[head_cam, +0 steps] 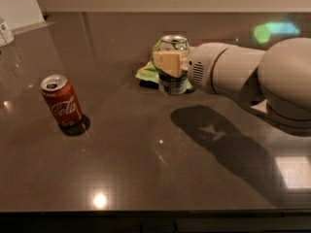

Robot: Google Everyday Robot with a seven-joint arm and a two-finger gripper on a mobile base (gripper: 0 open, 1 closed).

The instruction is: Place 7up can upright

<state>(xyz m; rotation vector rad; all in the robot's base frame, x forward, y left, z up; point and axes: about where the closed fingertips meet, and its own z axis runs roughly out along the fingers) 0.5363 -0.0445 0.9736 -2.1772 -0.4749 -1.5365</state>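
Dark glossy tabletop: nearest to the camera, it carries everything here but the held can and the arm. Its front part shows only lamp reflections and the shadow of the arm.
Red Coca-Cola can: it stands upright at the near left, well apart from the hand. It is not the thing of the task.
White robot arm: it comes in from the right, well above the tabletop, and points left toward the middle.
Hand: at the end of the arm, around the middle of the 7up can. It pinches the can, with one beige finger pad flat on the side that faces the camera. The other finger is hidden behind the can.
7up can: in the centre, further back than the red one. Its long axis is vertical, lid upward, and its bottom is well above the tabletop.
Relation that matters: the can is inside the hand, not beside it. The arm reaches it sideways from the right, so the can's axis stands across the fingers.
Coming move, as I judge: the can looks upright already, so the hand should stay shut and carry it to the right and toward the camera, without tipping the can.
Green snack bag: it lies flat just behind and to the left of the 7up can, perhaps touching it.
Far left corner: a small white container, too unclear to name more exactly.
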